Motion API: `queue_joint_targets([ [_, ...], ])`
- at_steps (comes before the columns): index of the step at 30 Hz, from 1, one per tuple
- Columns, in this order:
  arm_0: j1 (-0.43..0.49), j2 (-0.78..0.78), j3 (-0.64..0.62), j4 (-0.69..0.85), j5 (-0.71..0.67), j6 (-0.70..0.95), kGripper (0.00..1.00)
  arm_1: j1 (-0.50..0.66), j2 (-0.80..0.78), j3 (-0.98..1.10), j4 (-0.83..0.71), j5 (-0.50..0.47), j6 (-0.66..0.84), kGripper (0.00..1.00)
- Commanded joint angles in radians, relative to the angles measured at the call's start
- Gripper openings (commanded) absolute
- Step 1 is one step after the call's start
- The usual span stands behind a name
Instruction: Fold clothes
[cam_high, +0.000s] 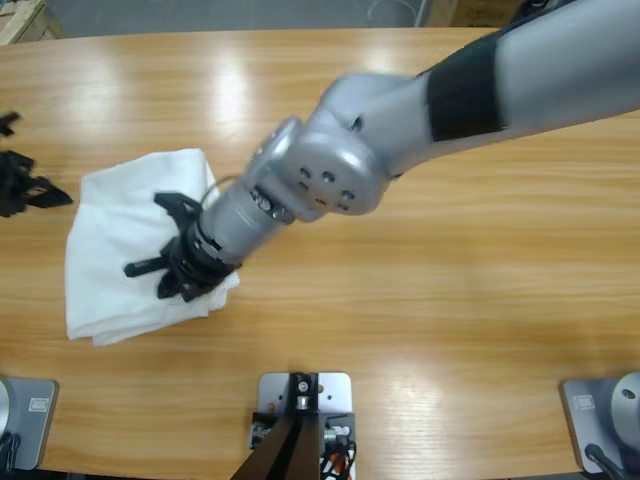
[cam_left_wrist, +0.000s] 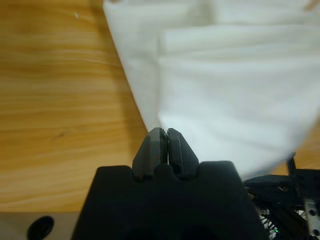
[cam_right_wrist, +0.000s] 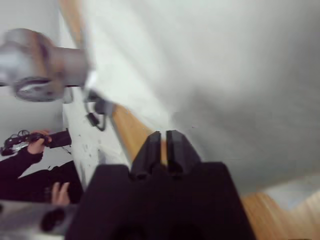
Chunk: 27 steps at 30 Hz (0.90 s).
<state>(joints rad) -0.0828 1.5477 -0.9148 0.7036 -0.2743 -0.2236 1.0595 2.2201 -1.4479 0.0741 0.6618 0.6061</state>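
right pincer (cam_high: 185, 262): jaws pressed together, empty, resting on folded T-shirt (cam_high: 115, 250), likely flattening it | left pincer (cam_left_wrist: 164, 142): closed just off the shirt's edge | surface (cam_high: 450, 300) beneath

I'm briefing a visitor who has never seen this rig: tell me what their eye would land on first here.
First, the big silver-grey arm sweeping in from the high view's upper right, its black gripper over a folded plain white cotton T-shirt on the left part of the long wooden table. Next, the other black gripper at the left edge beside the cloth. In the right wrist view, a person's hands show small in the background.
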Motion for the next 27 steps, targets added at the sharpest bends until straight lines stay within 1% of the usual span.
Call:
queue_joint_targets([
  [1,-0.118,-0.354,0.016,0.059,-0.028,0.266,0.989,0.011,-0.354,-0.040,0.125,-0.177,-0.085,1.000],
  [2,-0.165,-0.360,0.013,0.081,-0.025,0.363,0.991,0.011,-0.379,-0.040,0.186,-0.225,-0.106,1.000],
  [3,-0.204,-0.361,0.013,0.093,-0.023,0.425,0.990,0.011,-0.397,-0.038,0.272,-0.295,-0.141,1.000],
  [4,-0.253,-0.357,0.013,0.098,-0.014,0.477,0.985,0.011,-0.407,-0.035,0.363,-0.375,-0.174,1.000],
  [5,-0.323,-0.341,0.008,0.114,0.018,0.529,0.982,0.011,-0.412,-0.035,0.429,-0.423,-0.198,1.000],
  [6,-0.373,-0.326,-0.002,0.129,0.044,0.554,0.982,0.011,-0.413,-0.036,0.503,-0.464,-0.233,1.000],
  [7,-0.435,-0.301,-0.015,0.145,0.080,0.587,0.984,0.011,-0.414,-0.038,0.555,-0.486,-0.262,1.000],
  [9,-0.524,-0.241,-0.030,0.159,0.138,0.627,0.991,0.008,-0.415,-0.040,0.644,-0.520,-0.306,1.000],
  [12,-0.608,-0.110,-0.049,0.154,0.212,0.712,0.992,-0.029,-0.420,-0.038,0.780,-0.554,-0.373,1.000],
  [14,-0.619,-0.014,-0.074,0.155,0.259,0.778,0.992,-0.061,-0.454,-0.035,0.828,-0.573,-0.414,1.000],
  [17,-0.620,0.118,-0.099,0.155,0.283,0.845,0.991,-0.144,-0.514,0.001,0.836,-0.572,-0.439,1.000],
  [19,-0.620,0.190,-0.105,0.145,0.308,0.855,0.991,-0.187,-0.539,0.021,0.822,-0.567,-0.448,1.000],
  [23,-0.620,0.285,-0.105,0.124,0.345,0.885,1.000,-0.223,-0.559,0.073,0.761,-0.559,-0.444,1.000],
  [27,-0.623,0.384,-0.094,0.085,0.337,0.889,1.000,-0.247,-0.587,0.128,0.712,-0.549,-0.439,1.000],
])
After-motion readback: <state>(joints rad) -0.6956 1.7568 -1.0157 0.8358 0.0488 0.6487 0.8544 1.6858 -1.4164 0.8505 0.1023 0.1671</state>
